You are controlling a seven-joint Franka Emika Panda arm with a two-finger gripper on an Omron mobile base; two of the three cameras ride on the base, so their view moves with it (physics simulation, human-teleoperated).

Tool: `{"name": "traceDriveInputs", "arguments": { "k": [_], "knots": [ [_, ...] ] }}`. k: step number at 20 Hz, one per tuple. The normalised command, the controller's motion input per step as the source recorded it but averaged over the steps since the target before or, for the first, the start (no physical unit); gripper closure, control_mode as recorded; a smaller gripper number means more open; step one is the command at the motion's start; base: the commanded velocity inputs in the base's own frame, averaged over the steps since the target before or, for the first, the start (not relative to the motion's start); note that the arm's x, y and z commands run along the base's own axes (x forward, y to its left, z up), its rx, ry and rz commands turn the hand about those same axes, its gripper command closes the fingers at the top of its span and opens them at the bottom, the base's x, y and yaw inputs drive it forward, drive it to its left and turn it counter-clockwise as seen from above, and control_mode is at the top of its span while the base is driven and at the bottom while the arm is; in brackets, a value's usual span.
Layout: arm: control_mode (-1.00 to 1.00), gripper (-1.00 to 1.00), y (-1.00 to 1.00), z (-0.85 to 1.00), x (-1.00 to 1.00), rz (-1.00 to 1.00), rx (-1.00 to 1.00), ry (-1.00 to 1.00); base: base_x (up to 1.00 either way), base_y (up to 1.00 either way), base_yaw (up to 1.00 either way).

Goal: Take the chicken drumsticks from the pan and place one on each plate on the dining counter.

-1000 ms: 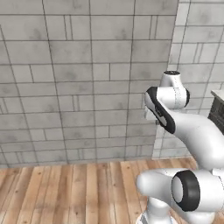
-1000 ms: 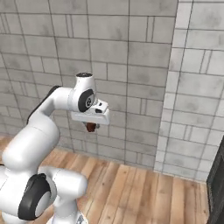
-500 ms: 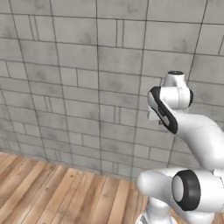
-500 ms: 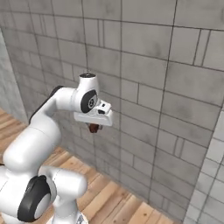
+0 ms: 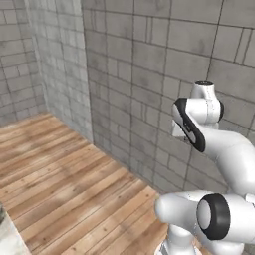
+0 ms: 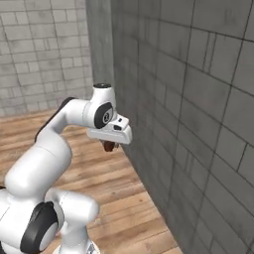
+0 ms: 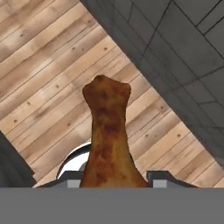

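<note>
A glossy orange-brown chicken drumstick [image 7: 107,135] stands up between my gripper [image 7: 114,178] fingers, which are shut on its thick end. From the right base view the gripper [image 6: 110,144] hangs under the raised white hand, with the drumstick [image 6: 108,147] showing as a small brown lump beneath it, high above the wooden floor and close to the grey wall. The pan and the plates are out of view.
A grey stone-block wall [image 6: 198,124] runs close along the right of the arm and across the back [image 5: 149,74]. Wooden floor [image 5: 64,174] spreads below. A pale marbled edge [image 5: 6,234] shows at the lower left corner.
The whole picture has swung, so the base has turned: a wall corner and more wooden floor have come into sight. The arm's pose and its hold on the drumstick are unchanged.
</note>
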Motion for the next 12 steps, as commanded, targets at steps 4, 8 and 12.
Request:
{"name": "traceDriveInputs", "arguments": {
  "k": [4,8,12],
  "knots": [
    [1.00,1.00,0.00,0.00,0.00,0.00,0.00,0.00,0.93,0.10,0.59],
    [1.00,1.00,0.00,0.00,0.00,0.00,0.00,0.00,1.00,0.09,0.40],
    [1.00,1.00,0.00,0.00,0.00,0.00,0.00,0.00,1.00,0.10,0.37]
  ]
}}
